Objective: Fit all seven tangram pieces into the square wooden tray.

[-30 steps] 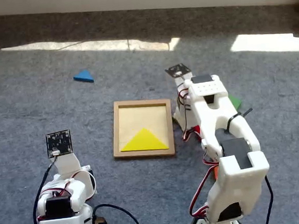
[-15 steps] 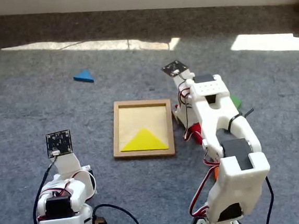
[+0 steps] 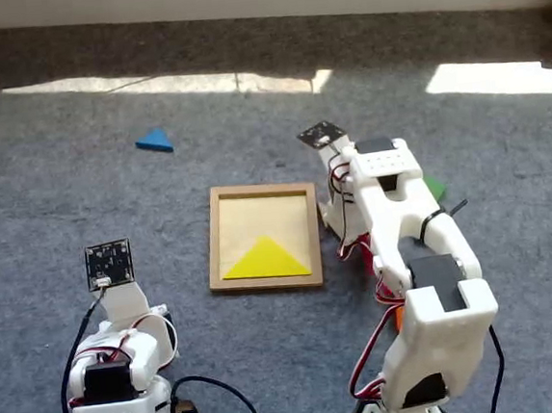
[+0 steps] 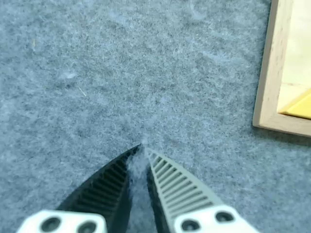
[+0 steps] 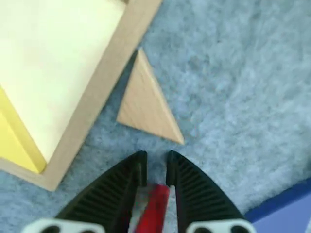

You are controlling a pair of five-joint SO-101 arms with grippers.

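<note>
So the square wooden tray [image 3: 259,189] is sat flat in the middle of the grey carpeted counter [image 3: 83,214], and one piece is laid in it: a yellow triangle [image 3: 264,259], pushed against the tray's near rim with its point aimed at the far side. Just outside the tray's right rim a plain wood-coloured triangle [image 5: 147,110] is lying on the carpet, one tip nearly touching the rim. The right end effector [image 5: 155,158] is held low just beside that triangle and is clamped around a red piece [image 5: 154,208], which is wedged between the two black fingers. A bluish-violet piece [image 5: 284,213] is caught at the corner of the right wrist view, near the end effector. A green piece [image 3: 435,189] is half hidden behind the right arm [image 3: 403,224]. A blue triangle [image 3: 155,141] is parked well apart from everything, off past the tray's far left corner. The left end effector [image 4: 144,149] is closed with nothing in it, tips together over bare carpet, near the tray's left rim.
</note>
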